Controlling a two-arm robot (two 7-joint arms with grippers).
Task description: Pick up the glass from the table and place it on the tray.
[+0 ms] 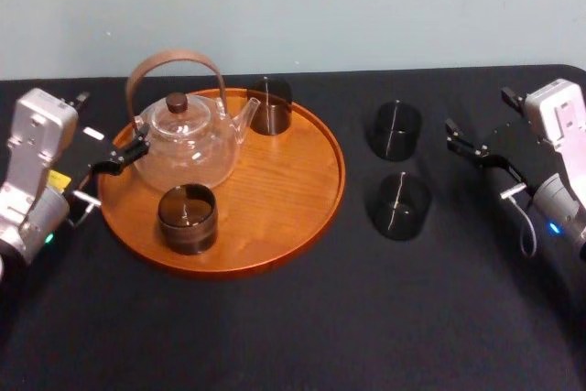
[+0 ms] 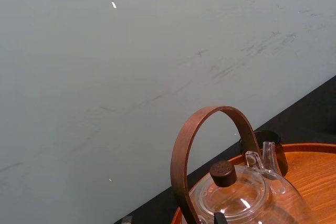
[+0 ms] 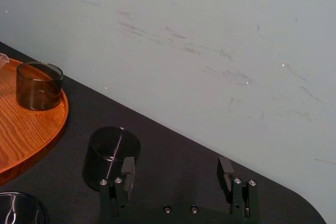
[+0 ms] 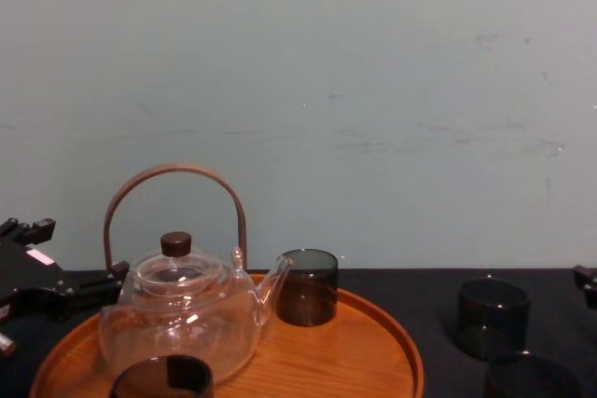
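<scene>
in the head view the black table (image 1: 293,336) runs off the left and bottom edges of the frame. its rounded corner shows at upper right against the pale wall (image 1: 293,6). the round wooden tray (image 1: 335,180) lies left of centre, its top rim near the table's back edge.

the upper left of the tray holds a glass teapot (image 1: 188,144) with a bent wooden handle. the back tray glass (image 1: 270,105), dark, stands at the top rim just beside the spout. the front tray glass (image 1: 188,219), also dark, stands near the bottom rim. the lower right of the tray is bare wood out to the rim.

two more dark glasses stand on the table right of the tray, the upper glass (image 1: 396,130) above the lower glass (image 1: 398,206), slightly apart. neither is held, and a strip of bare table separates them from the tray's right rim.

the right gripper (image 1: 478,109) is at the right edge, fingers spread wide and empty. in the right wrist view the upper glass is just beside one finger (image 3: 127,170), outside the gap, with open table between the fingers.

the left gripper (image 1: 110,121) is at the left edge over the tray's rim, fingers also wide and empty. one fingertip is close to the teapot's side; contact i cannot tell.
</scene>
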